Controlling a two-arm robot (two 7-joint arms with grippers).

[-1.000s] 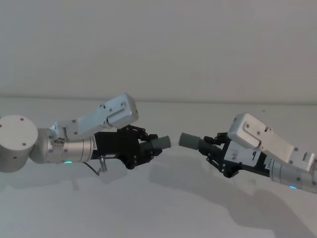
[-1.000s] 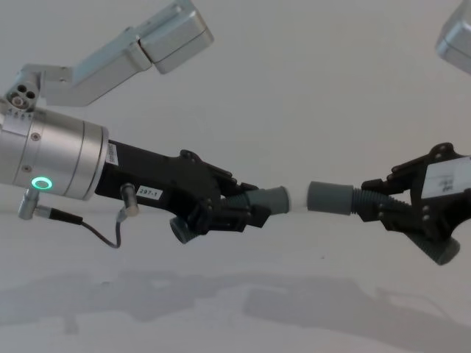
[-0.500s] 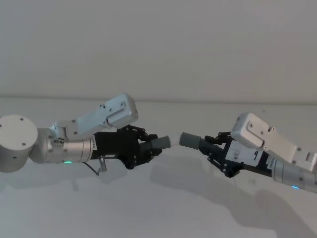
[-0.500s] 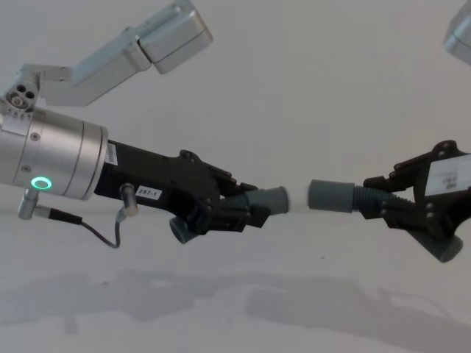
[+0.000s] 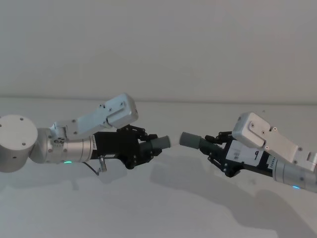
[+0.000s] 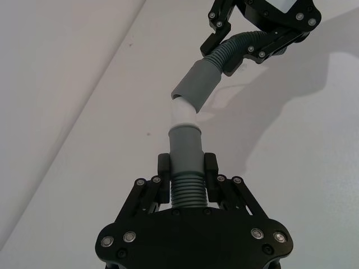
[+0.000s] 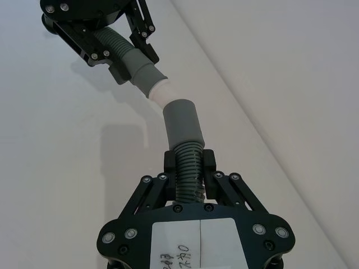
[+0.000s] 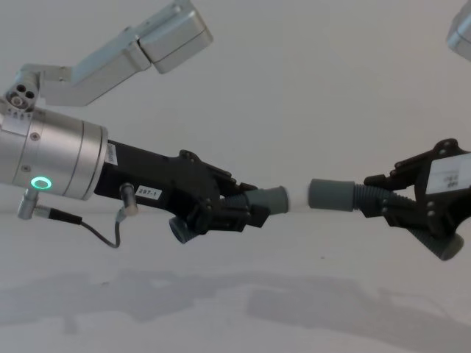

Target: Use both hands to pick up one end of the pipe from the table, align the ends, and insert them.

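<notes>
A: Where are the hoses?
B: Left end effector clamps the narrow-cuffed hose; right end effector clamps the wide-cuffed hose, both above the table.

A: Joined?
B: Chest view shows no clear gap; left wrist view shows the pale tip at the wide cuff.

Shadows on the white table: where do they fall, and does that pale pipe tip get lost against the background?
Head view: soft grey shadows lie on the table below both grippers. Chest view: the pale tip nearly melts into the white background. Left wrist view: the tip stands out better, with the right gripper casting a broad shadow.
</notes>
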